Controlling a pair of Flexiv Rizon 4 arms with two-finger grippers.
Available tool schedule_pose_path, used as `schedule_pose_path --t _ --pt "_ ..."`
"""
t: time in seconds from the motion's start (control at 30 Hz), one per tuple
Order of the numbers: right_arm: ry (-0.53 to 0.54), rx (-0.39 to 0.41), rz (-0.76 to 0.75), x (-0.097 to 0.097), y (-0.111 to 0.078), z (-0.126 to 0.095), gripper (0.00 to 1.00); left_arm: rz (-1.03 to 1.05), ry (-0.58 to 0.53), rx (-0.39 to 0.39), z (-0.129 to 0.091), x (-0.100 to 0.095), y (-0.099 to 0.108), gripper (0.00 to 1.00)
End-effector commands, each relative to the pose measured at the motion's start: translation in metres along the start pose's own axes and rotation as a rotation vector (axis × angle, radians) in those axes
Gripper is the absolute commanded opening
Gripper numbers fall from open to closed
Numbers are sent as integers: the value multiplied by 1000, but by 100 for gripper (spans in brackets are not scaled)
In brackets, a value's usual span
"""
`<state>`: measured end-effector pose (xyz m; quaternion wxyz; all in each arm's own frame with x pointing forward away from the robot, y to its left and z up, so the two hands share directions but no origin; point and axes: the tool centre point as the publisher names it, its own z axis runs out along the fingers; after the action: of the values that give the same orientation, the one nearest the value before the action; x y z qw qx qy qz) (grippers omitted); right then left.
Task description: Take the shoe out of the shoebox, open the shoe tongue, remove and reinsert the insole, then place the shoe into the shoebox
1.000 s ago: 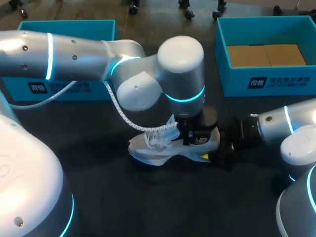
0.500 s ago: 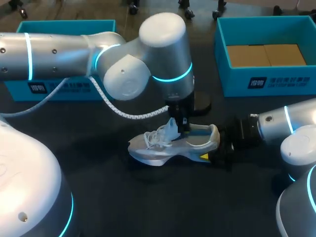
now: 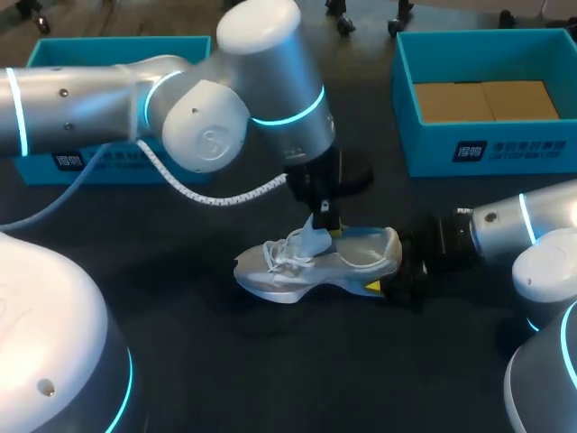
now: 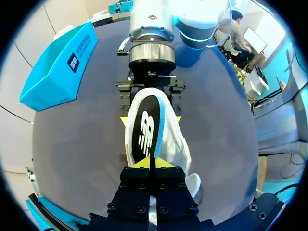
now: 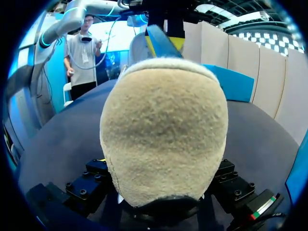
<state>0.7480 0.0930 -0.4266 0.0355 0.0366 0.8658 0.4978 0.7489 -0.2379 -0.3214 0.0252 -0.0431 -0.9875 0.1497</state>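
Note:
A white-and-grey shoe (image 3: pixel 297 271) lies on its sole on the dark table, toe to the left. My right gripper (image 3: pixel 397 271) is shut on its heel; in the right wrist view the fuzzy beige heel (image 5: pixel 163 130) fills the space between the fingers. My left gripper (image 3: pixel 325 219) hangs over the shoe's opening, shut on one end of the insole (image 4: pixel 147 130). The insole is black on top with a blue edge and slants up out of the shoe (image 4: pixel 179 151) toward the left gripper (image 4: pixel 150 166). From the right wrist the insole (image 5: pixel 156 38) rises behind the heel.
A teal shoebox (image 3: pixel 401 99) with a cardboard insert stands at the back right. A second teal box (image 3: pixel 117 42) sits at the back left, partly behind my left arm.
My left gripper has risen out of the shoe and drawn back and left, pulling the insole up with it. The right gripper and the shoe have stayed put.

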Motion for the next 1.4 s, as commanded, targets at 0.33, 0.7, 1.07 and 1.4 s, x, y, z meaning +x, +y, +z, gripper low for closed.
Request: schedule_pose_path --t 0.33,0.7,1.07,1.4 --pt "-1 4 0 2 0 3 0 19 29 68 -8 15 -26 0" --pt "-1 4 0 2 0 3 0 51 75 84 7 22 -48 40" --pt "-1 4 0 2 0 3 0 127 -11 86 10 26 -44 100" --pt "-1 4 0 2 0 3 0 154 -122 89 18 25 -47 100"
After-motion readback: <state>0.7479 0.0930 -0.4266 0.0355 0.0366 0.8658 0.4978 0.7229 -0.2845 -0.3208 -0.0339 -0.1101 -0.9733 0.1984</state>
